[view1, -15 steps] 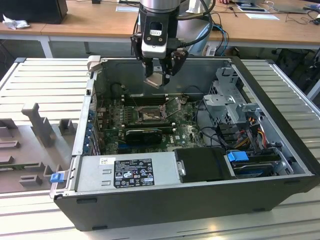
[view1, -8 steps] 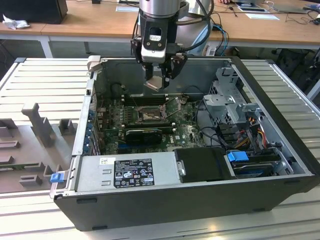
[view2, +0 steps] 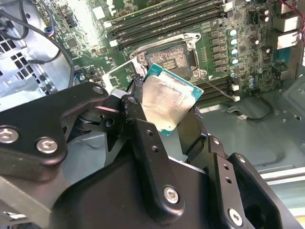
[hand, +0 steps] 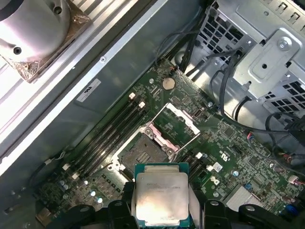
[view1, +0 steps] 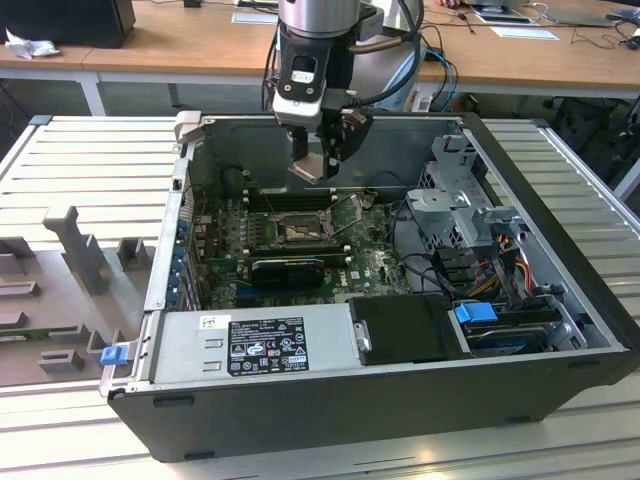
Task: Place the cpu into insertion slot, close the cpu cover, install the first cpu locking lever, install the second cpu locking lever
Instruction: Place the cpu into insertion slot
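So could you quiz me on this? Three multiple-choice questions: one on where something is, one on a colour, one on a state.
1. Where is the cpu?
A. Set down off to one side.
B. Held in the gripper, above the circuit board.
C. Underneath the circuit board.

2. What colour is the circuit board?
A. Green.
B. Red.
C. White.

3. How is the cpu cover?
A. Shut flat.
B. Taken away.
C. Swung open, insertion slot bare.

Answers:
1 B: in both wrist views the fingers clamp the cpu's edges above the board.
2 A: the board around the slot is green.
3 C: the frame lies folded back beside the uncovered slot.
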